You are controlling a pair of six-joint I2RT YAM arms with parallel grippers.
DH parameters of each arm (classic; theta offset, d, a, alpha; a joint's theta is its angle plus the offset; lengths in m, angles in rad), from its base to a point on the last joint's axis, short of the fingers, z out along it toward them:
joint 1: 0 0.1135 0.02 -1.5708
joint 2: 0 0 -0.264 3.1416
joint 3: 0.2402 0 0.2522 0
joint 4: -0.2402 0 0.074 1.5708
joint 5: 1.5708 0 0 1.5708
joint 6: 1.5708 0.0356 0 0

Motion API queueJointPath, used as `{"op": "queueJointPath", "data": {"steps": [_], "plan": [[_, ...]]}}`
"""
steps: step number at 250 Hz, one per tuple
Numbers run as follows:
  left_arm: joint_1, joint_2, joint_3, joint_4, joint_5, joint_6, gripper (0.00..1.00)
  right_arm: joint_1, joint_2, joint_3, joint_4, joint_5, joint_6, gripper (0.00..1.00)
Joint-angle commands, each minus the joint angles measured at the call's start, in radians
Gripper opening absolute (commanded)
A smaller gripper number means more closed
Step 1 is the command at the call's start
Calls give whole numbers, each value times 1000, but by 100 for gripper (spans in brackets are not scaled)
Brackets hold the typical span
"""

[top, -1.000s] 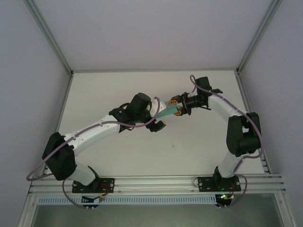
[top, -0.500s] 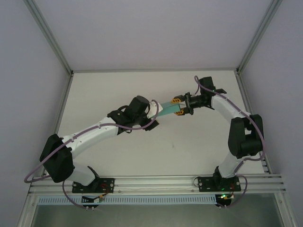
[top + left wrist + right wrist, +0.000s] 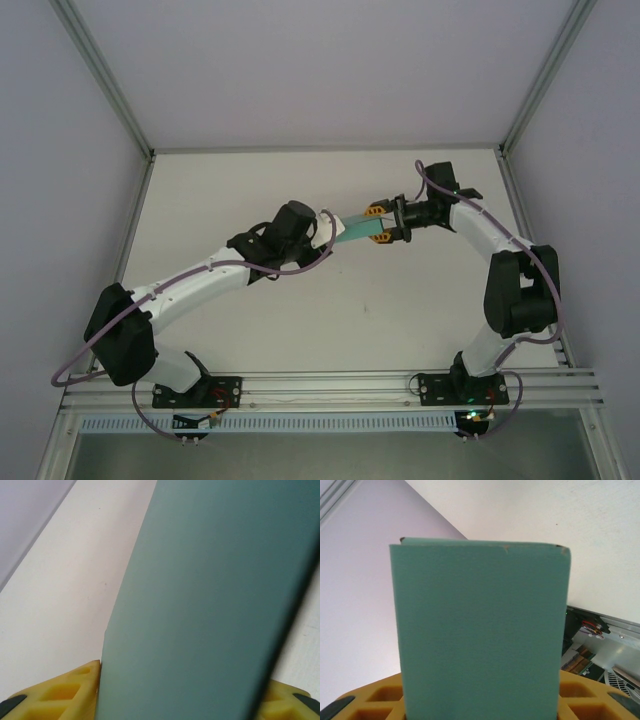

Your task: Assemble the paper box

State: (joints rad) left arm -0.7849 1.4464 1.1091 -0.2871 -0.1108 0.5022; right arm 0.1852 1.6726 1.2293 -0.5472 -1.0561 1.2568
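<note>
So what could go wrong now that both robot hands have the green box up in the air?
The paper box is thin card, pinched between the left gripper and right gripper above the table. If they pull or twist differently, it may crumple or tear. If one squeezes too hard, it could flatten. A slipped grip drops it.

The paper box (image 3: 355,228) is a long box shape of teal-green card, opened out. It is raised above the table's middle, with its length running from near-left to far-right.
</note>
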Motion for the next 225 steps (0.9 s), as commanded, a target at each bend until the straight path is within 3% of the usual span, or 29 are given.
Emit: {"op": "queueJointPath", "data": {"steps": [1,6,13,18,21,25,62,90,104,124,145,156,190,225], "plan": [[-6,4,19,22,42,-16,42,9,-34,0,-38,-67,-65,48],[-5,2,18,21,44,-17,42,8,-33,4,-49,-63,-74,50],[-5,2,19,20,47,-19,42,7,-33,7,-54,-61,-81,61],[-5,2,20,18,48,-21,42,8,-33,8,-52,-61,-84,76],[-5,2,21,16,49,-21,41,7,-33,9,-51,-59,-87,95],[-8,2,21,16,49,-22,40,6,-34,11,-51,-56,-92,100],[-6,3,16,16,59,-29,38,-15,-67,31,-102,53,-173,100],[-1,9,25,-88,100,-16,38,-70,-125,31,-120,180,-250,100],[7,18,33,-123,115,-25,37,-90,-161,52,-159,330,-336,100],[38,36,48,-182,174,-38,36,-89,-218,92,-229,640,-467,100],[81,56,71,-264,274,-32,35,-87,-300,67,-165,877,-608,100],[103,70,91,-314,325,-17,36,-88,-347,20,-89,940,-698,100],[143,150,171,-509,446,85,38,-90,-463,-162,168,932,-849,100],[169,239,236,-606,469,133,37,-89,-514,-305,382,694,-981,100]]}}
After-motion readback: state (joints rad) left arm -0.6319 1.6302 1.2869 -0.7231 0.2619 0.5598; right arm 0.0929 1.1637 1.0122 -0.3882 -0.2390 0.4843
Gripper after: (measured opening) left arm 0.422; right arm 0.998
